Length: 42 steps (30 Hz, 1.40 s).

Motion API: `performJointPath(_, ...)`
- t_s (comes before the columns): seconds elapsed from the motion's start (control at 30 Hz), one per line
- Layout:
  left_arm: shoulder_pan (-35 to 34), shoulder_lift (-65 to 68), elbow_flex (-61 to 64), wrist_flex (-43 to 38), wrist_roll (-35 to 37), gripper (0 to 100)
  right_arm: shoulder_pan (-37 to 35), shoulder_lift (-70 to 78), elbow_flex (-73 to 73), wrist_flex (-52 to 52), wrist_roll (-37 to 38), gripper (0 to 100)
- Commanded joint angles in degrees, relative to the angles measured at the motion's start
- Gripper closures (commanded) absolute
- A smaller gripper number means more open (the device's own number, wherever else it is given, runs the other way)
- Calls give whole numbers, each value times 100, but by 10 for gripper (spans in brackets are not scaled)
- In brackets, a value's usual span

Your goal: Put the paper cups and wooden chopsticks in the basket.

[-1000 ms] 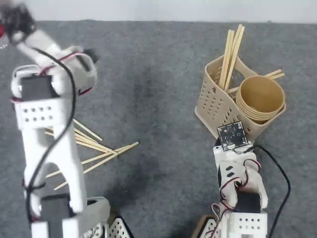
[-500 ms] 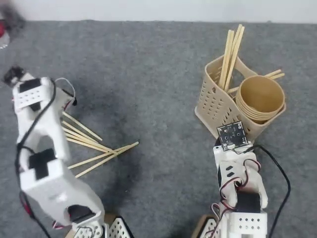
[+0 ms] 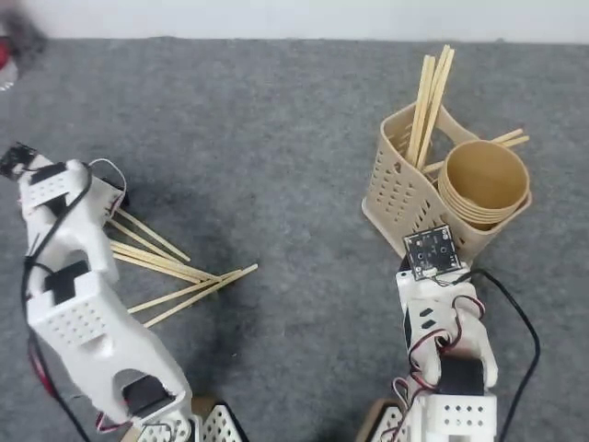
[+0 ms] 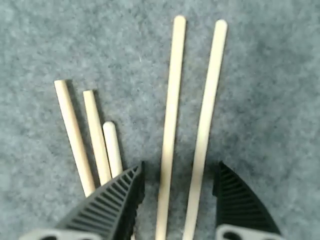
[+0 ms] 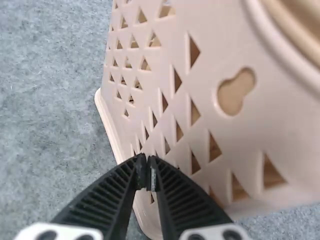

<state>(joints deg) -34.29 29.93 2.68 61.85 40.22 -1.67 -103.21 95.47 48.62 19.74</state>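
Straddles two chopsticks [image 4: 169, 125] with left gripper [image 4: 180, 170] partly open | rests right gripper [image 5: 146, 165] pressed together just beside basket [image 5: 240, 135]

No legible text or numbers. The basket [image 3: 396, 189], paper cups [image 3: 485, 180] and chopsticks [image 4: 170, 125] are unmarked; circuit board [image 3: 430, 250] marks too small to read.

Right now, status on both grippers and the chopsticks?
Left gripper open over two loose chopsticks. Right gripper shut, empty, at basket wall. Cups in basket. Nothing blocking.
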Motion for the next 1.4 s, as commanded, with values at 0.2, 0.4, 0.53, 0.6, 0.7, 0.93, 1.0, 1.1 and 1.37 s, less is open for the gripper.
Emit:
performJointPath(0.2,-26,932,-1815,1495,105,996,48,-75,79,4,-26,991)
performJointPath(0.4,-18,1424,-3037,2699,114,990,48,-75,79,4,-26,991)
performJointPath(0.53,79,1635,-3609,3262,97,990,48,-75,79,4,-26,991)
performJointPath(0.6,185,1723,-3697,3455,97,990,48,-75,79,4,-26,991)
performJointPath(0.7,396,1714,-3714,3631,97,990,48,-75,79,13,-26,991)
performJointPath(0.93,835,747,-3758,3745,114,990,48,-75,79,4,-26,991)
performJointPath(1.0,1055,193,-3758,3736,114,990,48,-75,79,-4,-26,991)
performJointPath(1.1,1556,-607,-3758,3736,114,990,48,-75,79,-4,-26,991)
performJointPath(1.37,3446,-2374,-3758,2980,97,990,48,-75,79,13,-26,991)
